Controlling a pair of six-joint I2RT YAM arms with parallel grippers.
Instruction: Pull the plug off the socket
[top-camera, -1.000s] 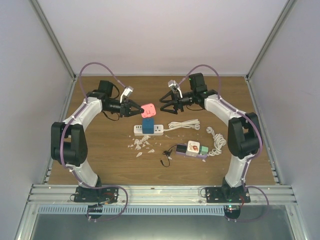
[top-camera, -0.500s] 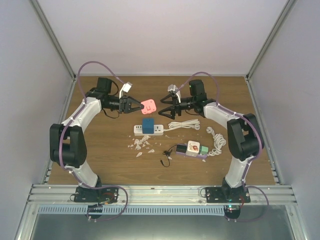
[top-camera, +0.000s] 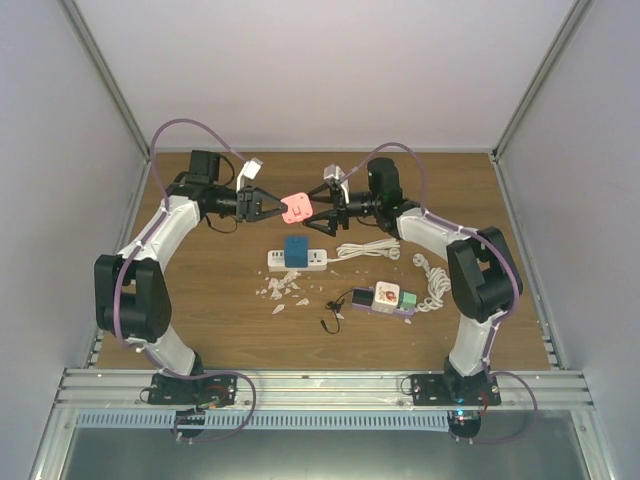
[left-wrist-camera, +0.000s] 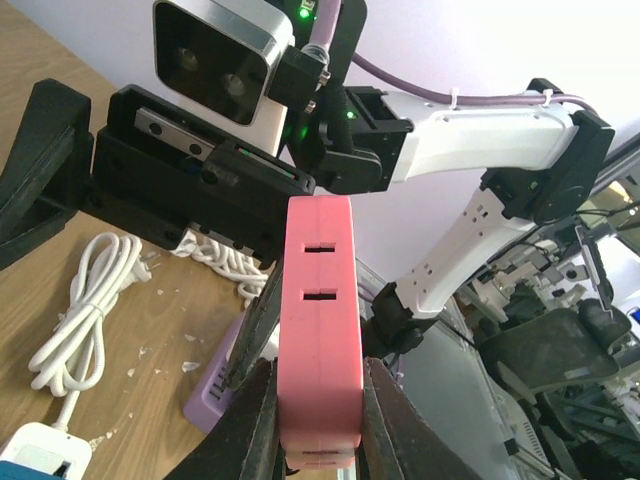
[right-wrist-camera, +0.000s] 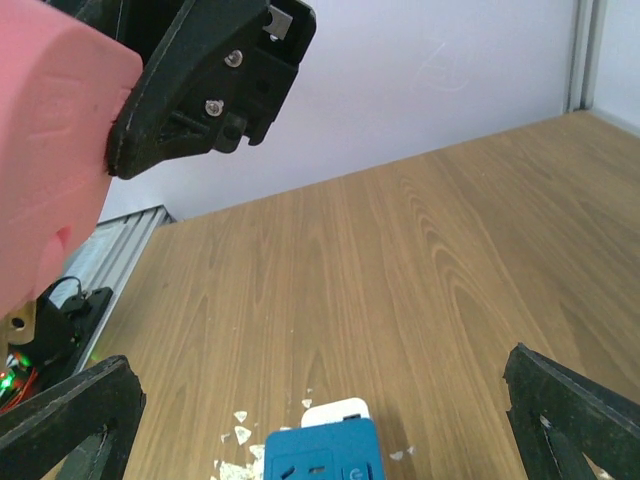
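Observation:
My left gripper (top-camera: 272, 205) is shut on a pink plug block (top-camera: 296, 207) and holds it in the air above the back of the table. In the left wrist view the pink block (left-wrist-camera: 320, 320) is clamped between both fingers (left-wrist-camera: 252, 420). My right gripper (top-camera: 320, 209) is open and empty, its fingertips just right of the pink block. In the right wrist view the pink block (right-wrist-camera: 45, 160) is at the upper left, outside the open fingers (right-wrist-camera: 70, 420). A blue adapter (top-camera: 296, 248) sits in a white power strip (top-camera: 314, 261), and also shows in the right wrist view (right-wrist-camera: 322, 452).
A purple power strip (top-camera: 385, 299) with small adapters lies front right. A coiled white cable (top-camera: 368, 249) and another white coil (top-camera: 436, 281) lie right of the white strip. White debris (top-camera: 282, 288) and a small black cable (top-camera: 329, 320) lie in front of it.
The left gripper lifted the pink block a little higher. The right gripper moved left, closing the gap until its open fingers reached the pink block.

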